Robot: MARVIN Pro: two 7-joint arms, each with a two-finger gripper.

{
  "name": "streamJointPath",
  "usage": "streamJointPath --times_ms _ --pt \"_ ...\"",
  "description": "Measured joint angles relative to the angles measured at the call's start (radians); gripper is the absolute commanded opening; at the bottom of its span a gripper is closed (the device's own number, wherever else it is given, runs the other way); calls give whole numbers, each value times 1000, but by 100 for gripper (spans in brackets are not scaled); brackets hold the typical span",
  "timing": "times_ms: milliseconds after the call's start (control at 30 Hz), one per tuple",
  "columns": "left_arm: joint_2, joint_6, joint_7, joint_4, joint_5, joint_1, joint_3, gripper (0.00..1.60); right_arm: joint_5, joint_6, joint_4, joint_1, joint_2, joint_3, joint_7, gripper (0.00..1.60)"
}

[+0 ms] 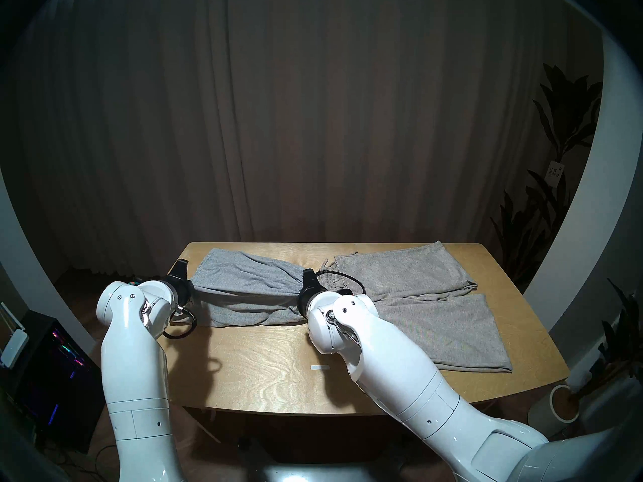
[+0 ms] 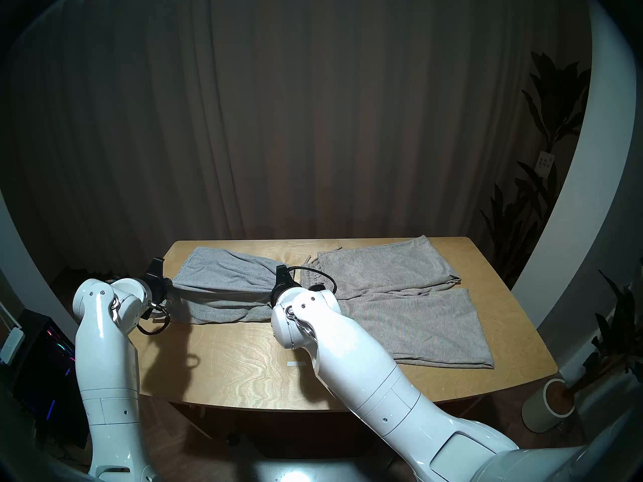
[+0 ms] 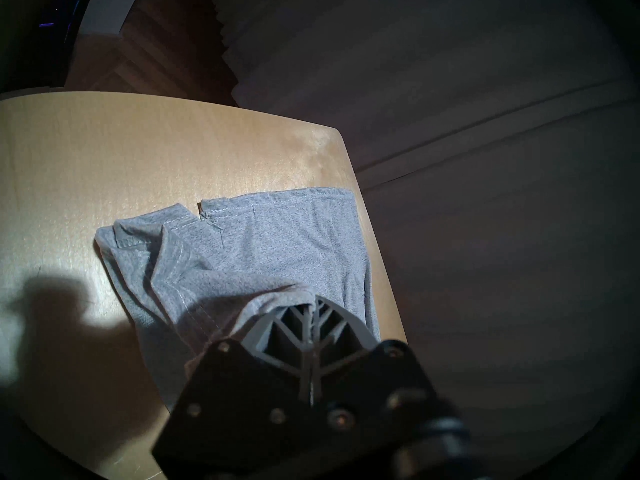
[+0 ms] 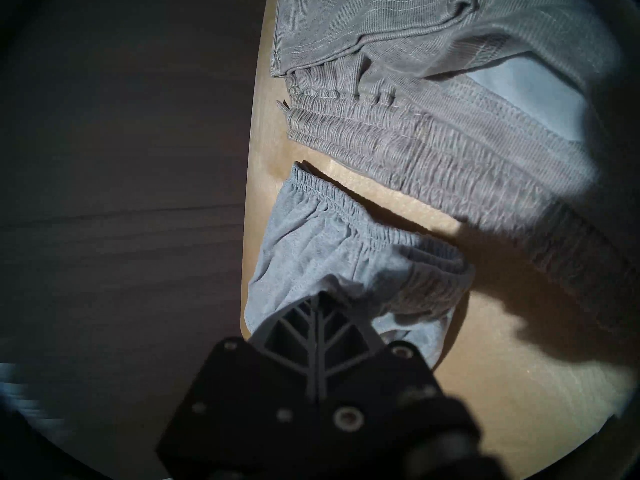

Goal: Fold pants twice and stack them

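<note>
Two tools (image 3: 313, 304) (image 4: 320, 301) clamped on light grey pants (image 1: 243, 283); wooden table (image 1: 271, 359), curtain (image 1: 278, 123) behind.

Both pants are soft matt knit cloth: grey pair (image 1: 243, 279), beige pair (image 1: 435, 297) (ribbed); surface (image 1: 271, 366) smooth pale wood, faintly glossy.

I am looking at a light plywood table with rounded corners (image 1: 264, 366), its grain showing under the lamp. Two garments are lying directly on it: a smaller pair of cool light grey knit pants (image 1: 243, 279) is resting on the far left part, and a larger warm beige-grey pair with a drawstring (image 1: 435, 314) is spreading over the right half. A small white strip of tape (image 1: 319, 367) is sitting near the front edge.
</note>
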Motion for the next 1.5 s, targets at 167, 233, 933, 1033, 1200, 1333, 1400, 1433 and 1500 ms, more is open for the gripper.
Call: streamJointPath --times_ms 167,233,933,1033,1200,1333,1400,1433,1500 --pt "21 19 -14 36 -2 -25 -5 0 -4 -2 24 22 -18 0 11 0" --pt "29 26 -19 49 -4 -34 -7 0 -6 -3 35 30 -24 0 15 0" --pt "118 87 -103 269 7 -167 38 0 -13 -11 224 135 -102 21 72 0" --pt "133 92 -119 314 15 -196 50 0 -13 -11 257 150 -115 22 80 0" --pt "153 94 -143 372 27 -235 69 0 -13 -12 300 169 -131 24 90 0" --pt "171 89 -163 418 36 -268 89 0 -13 -13 335 184 -145 26 98 0" --pt "180 85 -175 441 41 -285 101 0 -13 -15 356 193 -154 29 103 0" --pt "183 83 -180 452 43 -293 106 0 -13 -15 365 197 -157 30 105 0" --pt "191 80 -190 473 46 -309 117 0 -12 -16 384 206 -164 33 109 0"
